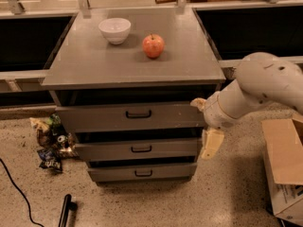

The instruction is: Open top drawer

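— Where is the gripper [201, 129] hanging right now?

— Right of centre in the frame, just beside the right end of the top drawer [94, 118]. Its fingers [211, 143] are spreading wide apart and gripping nothing: one is pointing left at the drawer's corner, the other is drooping toward the floor.

— And the drawer itself?

— It is sitting under the overhanging top of the desk [94, 65], middle of the frame. It is the widest of three grey fronts and is looking shut to me. I am guessing it is stiff and fairly heavy, sliding straight out on runners and not giving anywhere.

— So where should it be taking hold?

— At the small black loop handle [138, 113] in the centre of the front. The flat face is offering nothing else, and the handle is narrow, so the fingers are going to need lining up closely.

— Any room for pulling?

— The floor at the bottom of the frame, in front of the drawers, is looking open. A cardboard box [284, 160] is crowding the lower right and wrappers [49, 141] are lying at the lower left. The desk's top edge is jutting out just over the handle, so I would be watching that. A jerk could also be setting the apple [153, 46] rolling beside the bowl [115, 30].
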Controlling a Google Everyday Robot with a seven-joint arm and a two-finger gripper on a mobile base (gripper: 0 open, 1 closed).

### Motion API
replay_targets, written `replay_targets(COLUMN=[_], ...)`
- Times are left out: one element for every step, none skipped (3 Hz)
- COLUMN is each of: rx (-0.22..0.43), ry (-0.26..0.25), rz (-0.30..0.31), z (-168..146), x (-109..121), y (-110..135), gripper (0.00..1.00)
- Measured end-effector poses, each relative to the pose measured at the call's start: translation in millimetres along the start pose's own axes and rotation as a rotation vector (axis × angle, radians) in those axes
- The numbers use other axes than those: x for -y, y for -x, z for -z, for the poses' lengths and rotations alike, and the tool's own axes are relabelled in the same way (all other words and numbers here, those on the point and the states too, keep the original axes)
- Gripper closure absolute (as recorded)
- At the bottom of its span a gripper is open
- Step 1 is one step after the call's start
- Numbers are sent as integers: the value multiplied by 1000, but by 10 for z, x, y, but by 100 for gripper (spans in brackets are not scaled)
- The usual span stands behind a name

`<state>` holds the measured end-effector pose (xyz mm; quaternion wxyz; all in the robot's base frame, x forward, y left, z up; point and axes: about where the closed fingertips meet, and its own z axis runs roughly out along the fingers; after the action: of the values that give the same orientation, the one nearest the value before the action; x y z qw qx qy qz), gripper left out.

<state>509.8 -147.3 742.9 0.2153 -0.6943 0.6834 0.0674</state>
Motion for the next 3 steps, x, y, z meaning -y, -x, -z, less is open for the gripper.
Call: replay_targets(rx=[-5,-2,-18], ry=[4,-13,-28], rz=[24,23,25], z=[-408,-688,-896], x=[271,576,842], y=[-104,-194,-241], gripper=[0,0,0])
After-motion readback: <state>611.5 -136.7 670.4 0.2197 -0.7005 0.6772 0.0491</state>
